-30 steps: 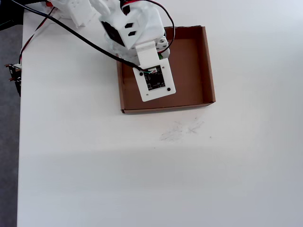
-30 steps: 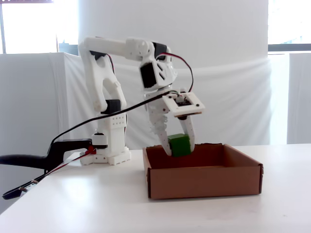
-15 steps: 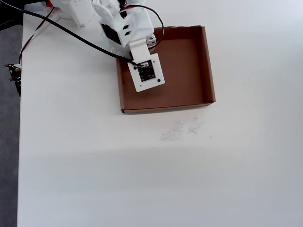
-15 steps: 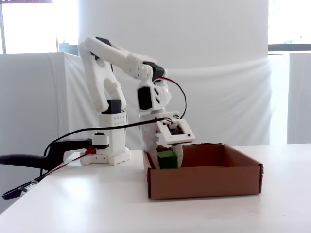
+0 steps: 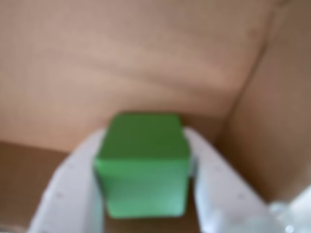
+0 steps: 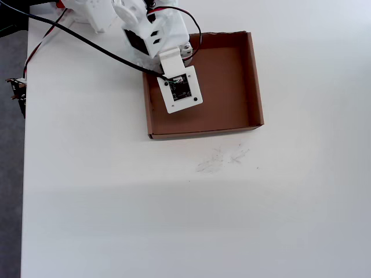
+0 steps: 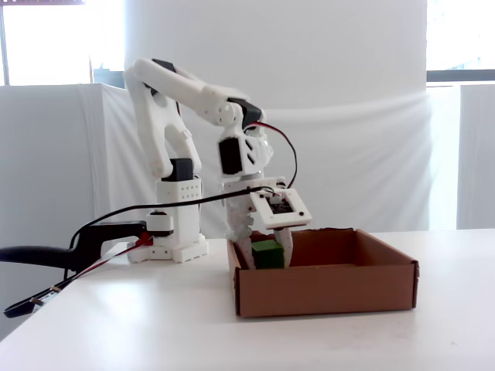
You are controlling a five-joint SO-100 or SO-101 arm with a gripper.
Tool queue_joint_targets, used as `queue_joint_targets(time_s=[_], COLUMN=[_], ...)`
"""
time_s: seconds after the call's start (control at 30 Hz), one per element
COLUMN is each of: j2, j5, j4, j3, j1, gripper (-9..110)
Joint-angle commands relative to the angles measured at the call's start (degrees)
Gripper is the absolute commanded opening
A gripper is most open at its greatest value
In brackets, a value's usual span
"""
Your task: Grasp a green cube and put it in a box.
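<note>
Right now my hand is clamped on the green cube, one white finger pressed to each side in the wrist view. From the fixed view I see the cube low inside the box, by its left wall, left of centre on the white worktop.

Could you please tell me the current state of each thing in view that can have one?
Green cube: held between the fingers, lowered inside the box.
Gripper: shut on the green cube, reaching down into the box.
Box: open-topped, upright on the table; nothing else seen inside.
</note>
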Motion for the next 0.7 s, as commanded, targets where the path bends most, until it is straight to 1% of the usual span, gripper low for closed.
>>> queue_joint_targets(time_s=[0.0, 0.23, 0.4, 0.53, 0.67], j2=[1.0, 0.4, 0.5, 0.5, 0.1], j5=[-0.3, -0.7, -0.7, -1.0, -3.6], j4=[-0.8, -1.3, -1.1, 1.7, 7.7], j3=[-1.8, -2.1, -2.6, -6.8, -14.1], j1=[1.2, 3.0, 4.4, 6.2, 9.6], gripper=[15, 17, 24, 26, 26])
